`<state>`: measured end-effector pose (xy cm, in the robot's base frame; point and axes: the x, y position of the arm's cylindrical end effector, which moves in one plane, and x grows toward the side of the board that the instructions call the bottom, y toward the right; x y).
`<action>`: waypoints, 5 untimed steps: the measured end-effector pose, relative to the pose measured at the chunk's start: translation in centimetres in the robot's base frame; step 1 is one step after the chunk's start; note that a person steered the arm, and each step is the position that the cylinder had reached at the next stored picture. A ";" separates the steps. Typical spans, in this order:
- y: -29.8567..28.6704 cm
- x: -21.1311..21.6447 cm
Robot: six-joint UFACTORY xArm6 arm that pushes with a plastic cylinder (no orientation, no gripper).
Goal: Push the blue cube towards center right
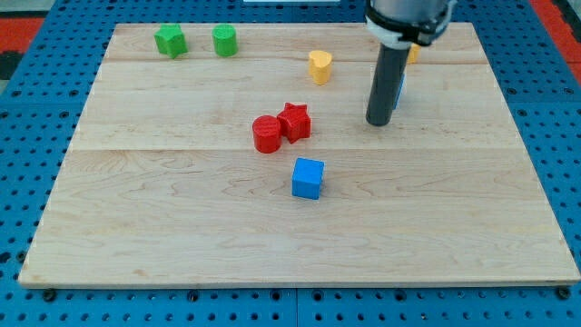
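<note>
The blue cube (308,178) sits on the wooden board (182,236) a little below its middle. My tip (378,121) rests on the board up and to the right of the cube, well apart from it. The dark rod rises from the tip to the view's top edge. A second blue block (398,91) shows as a sliver just behind the rod's right side. A small yellow piece (414,53) peeks out beside the rod near the top.
A red cylinder (267,134) and a red star (295,121) touch each other above-left of the cube. A yellow heart-like block (320,66) sits at upper middle. A green star (170,41) and a green cylinder (225,41) sit at upper left.
</note>
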<state>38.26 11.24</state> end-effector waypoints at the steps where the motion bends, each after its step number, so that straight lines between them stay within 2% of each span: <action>1: 1.1 -2.7; 3: 2.5 -2.8; 4: 7.9 -2.8; 5: 7.1 -1.7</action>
<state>36.52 18.36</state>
